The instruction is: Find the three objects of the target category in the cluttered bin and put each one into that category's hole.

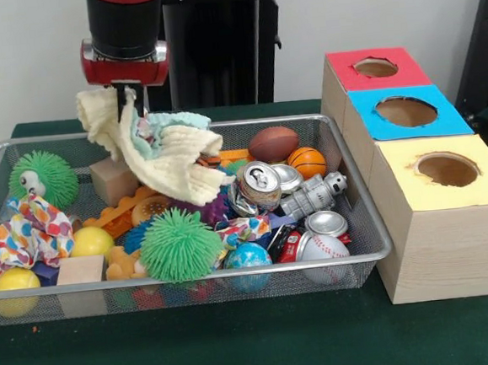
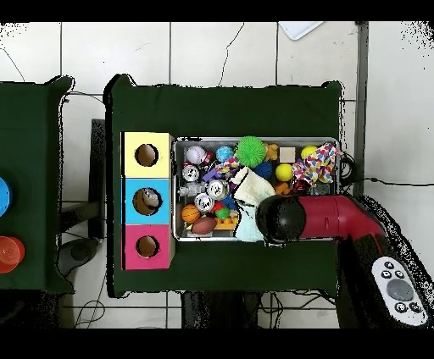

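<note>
While I hang at the upper left of the front view, my gripper point(image 1: 134, 96) is clamped on a pale yellow cloth point(image 1: 171, 167). The cloth droops down into the back of the bin point(image 1: 192, 278), and a light green cloth point(image 1: 176, 122) clings to it. Near the middle lie crushed silver cans point(image 1: 259, 185) and a red can point(image 1: 293, 244). Any writing on them is too small to read. I cannot pick out the plastic bags in the heap of toys. The red hole point(image 1: 376, 67) is at the upper right, behind the blue hole point(image 1: 406, 111).

From overhead, my round black arm head point(image 2: 281, 218) covers my gripper and the lower right part of the bin point(image 2: 212, 140). The pale yellow cloth point(image 2: 250, 188) pokes out beside it. The red hole point(image 2: 147, 246) sits at the lower left, just outside the bin.
</note>
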`<act>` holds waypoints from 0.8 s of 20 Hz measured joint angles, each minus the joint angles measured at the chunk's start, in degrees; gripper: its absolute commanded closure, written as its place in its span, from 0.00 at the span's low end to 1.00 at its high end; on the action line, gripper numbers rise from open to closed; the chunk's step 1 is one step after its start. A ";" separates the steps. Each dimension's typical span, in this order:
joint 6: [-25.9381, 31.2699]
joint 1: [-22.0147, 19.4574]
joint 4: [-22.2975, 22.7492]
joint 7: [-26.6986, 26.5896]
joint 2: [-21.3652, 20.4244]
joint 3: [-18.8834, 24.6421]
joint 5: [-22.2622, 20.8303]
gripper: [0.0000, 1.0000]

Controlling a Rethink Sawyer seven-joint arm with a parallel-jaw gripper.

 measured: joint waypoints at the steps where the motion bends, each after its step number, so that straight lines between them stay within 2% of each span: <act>1: 0.00 -0.07 -0.19 0.00 0.24 0.08 -0.40 1.00; 3: 0.00 -0.10 -0.46 0.00 0.56 0.26 -0.73 1.00; 4: 0.00 -0.21 -1.31 0.00 1.69 1.30 -1.27 0.00; 16: 0.00 -1.01 -2.92 0.00 4.36 5.53 -1.46 0.00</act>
